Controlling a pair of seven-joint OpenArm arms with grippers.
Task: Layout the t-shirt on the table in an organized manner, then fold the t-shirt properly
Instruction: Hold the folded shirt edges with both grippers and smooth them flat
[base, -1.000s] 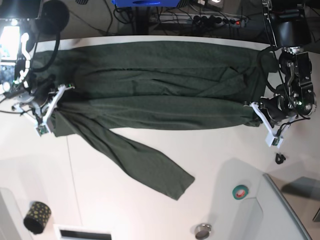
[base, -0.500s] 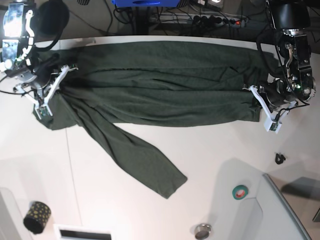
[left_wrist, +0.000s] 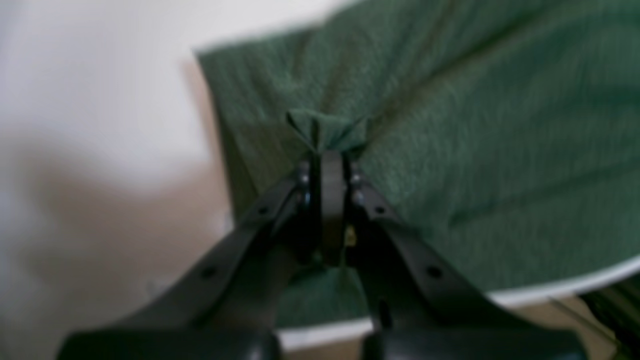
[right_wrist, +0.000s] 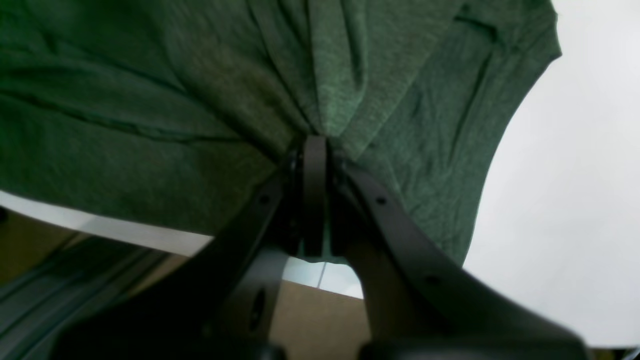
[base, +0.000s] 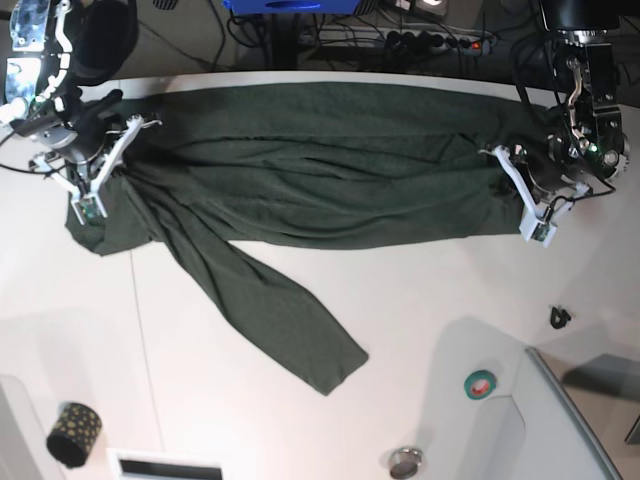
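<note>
The dark green t-shirt lies stretched lengthwise along the far side of the white table. One long sleeve trails diagonally toward the near side. My left gripper is at the shirt's right end, shut on a pinched tuft of fabric near the table's rim. My right gripper is at the shirt's left end, shut on a bunch of cloth. In both wrist views the jaws stand pressed together with fabric fanning out from them.
A dotted black roll sits near left, a teal tape roll and a small metal disc near right. A small black clip lies beside a grey bin. Cables and a power strip run behind the far edge.
Both grippers have moved toward the table's far edge, dragging the shirt's ends with them. The body has pulled straighter and the loose sleeve still trails toward the near side.
</note>
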